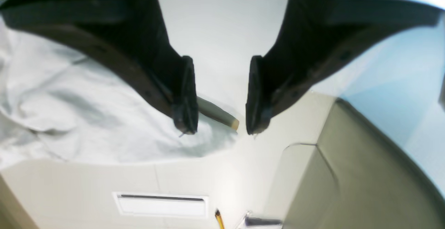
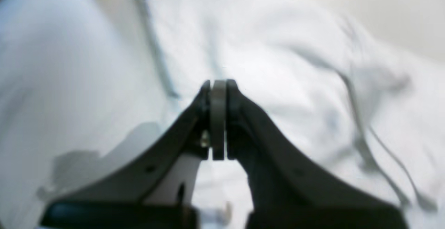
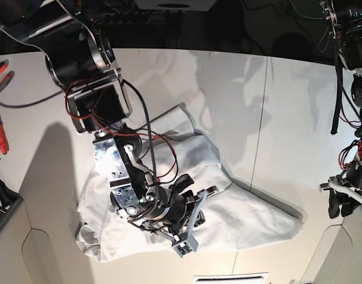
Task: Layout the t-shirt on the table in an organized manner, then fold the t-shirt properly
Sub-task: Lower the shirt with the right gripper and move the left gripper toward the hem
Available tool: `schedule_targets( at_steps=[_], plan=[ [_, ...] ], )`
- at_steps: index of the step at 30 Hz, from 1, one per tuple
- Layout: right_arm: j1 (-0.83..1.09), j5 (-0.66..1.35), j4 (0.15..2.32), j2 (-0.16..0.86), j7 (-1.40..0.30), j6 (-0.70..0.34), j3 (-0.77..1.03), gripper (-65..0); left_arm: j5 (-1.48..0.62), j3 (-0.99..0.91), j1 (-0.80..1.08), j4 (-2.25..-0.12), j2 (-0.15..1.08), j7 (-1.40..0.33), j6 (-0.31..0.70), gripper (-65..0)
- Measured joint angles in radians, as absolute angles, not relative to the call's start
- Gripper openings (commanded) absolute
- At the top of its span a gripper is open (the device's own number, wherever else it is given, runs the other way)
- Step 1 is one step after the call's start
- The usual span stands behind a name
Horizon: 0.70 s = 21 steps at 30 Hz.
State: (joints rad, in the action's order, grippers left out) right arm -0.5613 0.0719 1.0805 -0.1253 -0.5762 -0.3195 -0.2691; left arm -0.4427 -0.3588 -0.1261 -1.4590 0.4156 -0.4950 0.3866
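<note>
While the t-shirt (image 3: 228, 213) lies rumpled and white on the table (image 3: 228, 89), your right gripper (image 2: 218, 90) hangs just above its creased middle, jaws pressed together with no cloth visibly between them. Your left gripper (image 1: 218, 124) stands apart-jawed beside the shirt's edge, holding nothing.

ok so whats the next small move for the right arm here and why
Probably reopen the right gripper and lower it onto the t-shirt: its jaws look shut with no fold visibly caught between them, while the shirt lies crumpled on the table and needs spreading.
</note>
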Motion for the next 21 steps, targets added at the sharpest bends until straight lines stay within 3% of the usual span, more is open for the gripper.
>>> schedule_targets(
  at_steps=[4,9,11,13,15,18,21],
  plan=[
    [-0.514,-0.024,1.081,-0.115,-0.498,-0.200,-0.268,-65.0,-0.469,-0.361,-0.161,-1.303,0.418,-0.495,0.386,-38.4],
    [-0.470,-0.034,1.081,-0.100,-0.502,-0.231,-0.267,-65.0,-0.527,-0.361,-0.178,-1.184,0.404,-0.445,0.408,-38.3],
    [-0.457,-0.030,1.081,-0.101,-0.499,-0.295,-0.266,-56.0,-0.530,-0.361,-0.184,-1.161,0.395,-0.432,0.408,-38.3],
    [-0.433,-0.028,1.081,-0.103,-0.494,-0.333,-0.267,-53.5,-0.528,-0.362,-0.194,-1.140,0.386,-0.432,0.408,-38.3],
    [-0.400,-0.023,1.081,-0.103,-0.495,-0.366,-0.267,-54.1,-0.529,-0.362,-0.195,-1.134,0.379,-0.432,0.408,-38.3],
    [-0.353,-0.025,1.081,-0.102,-0.504,-0.382,-0.268,-65.0,-0.531,-0.361,-0.195,-1.133,0.376,-0.432,0.408,-38.3],
    [-0.329,-0.023,1.081,-0.102,-0.556,-0.382,-0.269,-65.0,-0.531,-0.361,-0.198,-1.133,0.377,-0.429,0.408,-38.3]
  ],
)
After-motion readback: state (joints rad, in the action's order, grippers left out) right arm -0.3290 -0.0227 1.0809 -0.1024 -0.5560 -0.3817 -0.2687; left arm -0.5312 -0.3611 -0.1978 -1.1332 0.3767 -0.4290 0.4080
